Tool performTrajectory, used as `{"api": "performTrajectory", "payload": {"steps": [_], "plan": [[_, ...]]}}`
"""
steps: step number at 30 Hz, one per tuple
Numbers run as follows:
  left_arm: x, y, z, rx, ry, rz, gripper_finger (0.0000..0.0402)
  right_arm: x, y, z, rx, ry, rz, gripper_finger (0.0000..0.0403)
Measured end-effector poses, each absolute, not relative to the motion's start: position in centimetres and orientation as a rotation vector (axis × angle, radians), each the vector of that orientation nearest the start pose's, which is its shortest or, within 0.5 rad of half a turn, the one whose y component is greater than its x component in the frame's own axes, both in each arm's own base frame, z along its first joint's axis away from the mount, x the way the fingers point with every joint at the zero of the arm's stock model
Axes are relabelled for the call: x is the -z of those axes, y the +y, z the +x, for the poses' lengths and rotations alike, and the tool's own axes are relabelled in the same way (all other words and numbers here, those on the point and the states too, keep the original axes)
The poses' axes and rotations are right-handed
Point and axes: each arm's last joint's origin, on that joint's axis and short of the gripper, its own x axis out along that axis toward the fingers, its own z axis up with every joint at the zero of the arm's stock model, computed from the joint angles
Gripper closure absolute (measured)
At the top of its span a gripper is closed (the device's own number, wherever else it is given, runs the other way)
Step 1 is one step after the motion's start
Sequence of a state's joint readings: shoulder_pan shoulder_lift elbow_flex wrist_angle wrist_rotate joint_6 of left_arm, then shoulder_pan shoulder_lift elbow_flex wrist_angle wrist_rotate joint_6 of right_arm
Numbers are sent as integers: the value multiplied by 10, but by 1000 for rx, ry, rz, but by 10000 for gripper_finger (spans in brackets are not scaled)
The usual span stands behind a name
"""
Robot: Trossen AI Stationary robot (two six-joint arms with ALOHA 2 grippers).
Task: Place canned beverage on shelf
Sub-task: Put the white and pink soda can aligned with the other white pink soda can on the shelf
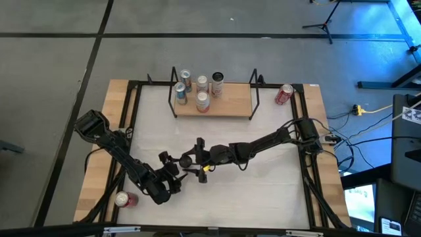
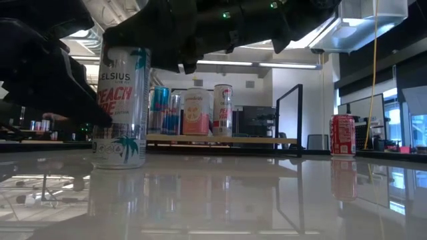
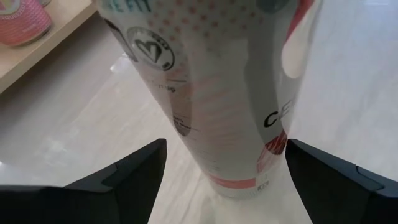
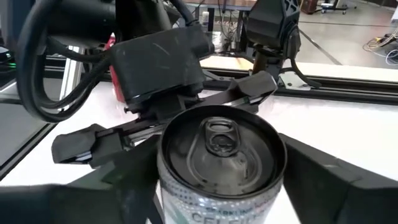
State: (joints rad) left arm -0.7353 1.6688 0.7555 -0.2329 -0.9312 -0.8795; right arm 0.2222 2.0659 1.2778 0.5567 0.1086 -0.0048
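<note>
Two grippers crowd a single can, so read the table from your left across. Far left, by the left arm's base, a red can (image 1: 122, 199) sits on the white tabletop just inside the black rail, out of play. Next comes the left gripper (image 3: 224, 152), low near the table's front. Its fingers (image 3: 134, 168) are spread, one each side of the tall white can (image 3: 230, 93), with pale tabletop showing between each finger and the can wall. I judge it is not gripping.

The white can (image 2: 121, 107) stands upright on the glossy tabletop (image 2: 267, 193), long axis vertical, pull-tab up. It is pinned between the two arms near the middle of the table.

Just right of it, the right gripper (image 4: 221, 183) reaches in from the opposite side, close around the can's top. Whether it has actually closed on the can, I cannot tell.

Your move turns on direction. The shelf (image 1: 230, 106) lies beyond the can toward the table's far edge, well apart from it. Five cans cluster on the shelf's left and middle, and its right part is bare board. The right arm looks better placed to carry the can there, keeping it upright. Another red can (image 1: 284, 94) stands off the shelf's right end.
</note>
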Motion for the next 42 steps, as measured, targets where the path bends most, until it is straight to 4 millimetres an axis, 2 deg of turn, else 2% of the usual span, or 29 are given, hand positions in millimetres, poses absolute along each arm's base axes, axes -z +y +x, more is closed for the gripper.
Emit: {"api": "performTrajectory", "payload": {"steps": [4,11,17,23,28,35,38,42], "plan": [[-132,-169,222,-471,603,15,83,-182,97,444,-124,235,-43,165],[-132,-169,222,-471,603,13,83,-193,96,438,-130,268,-122,165],[-132,-169,222,-473,599,13,83,-234,90,416,-93,339,-169,165],[-133,-169,223,-486,574,10,83,-276,79,387,33,390,-257,165],[-133,-170,223,-486,570,7,83,-311,60,362,138,389,-292,165],[-133,-170,223,-487,567,6,83,-347,16,331,256,377,-266,165],[-134,-169,223,-495,557,12,83,-352,-6,321,302,365,-248,165],[-134,-169,223,-500,551,19,83,-342,-39,312,308,350,-197,165]]}}
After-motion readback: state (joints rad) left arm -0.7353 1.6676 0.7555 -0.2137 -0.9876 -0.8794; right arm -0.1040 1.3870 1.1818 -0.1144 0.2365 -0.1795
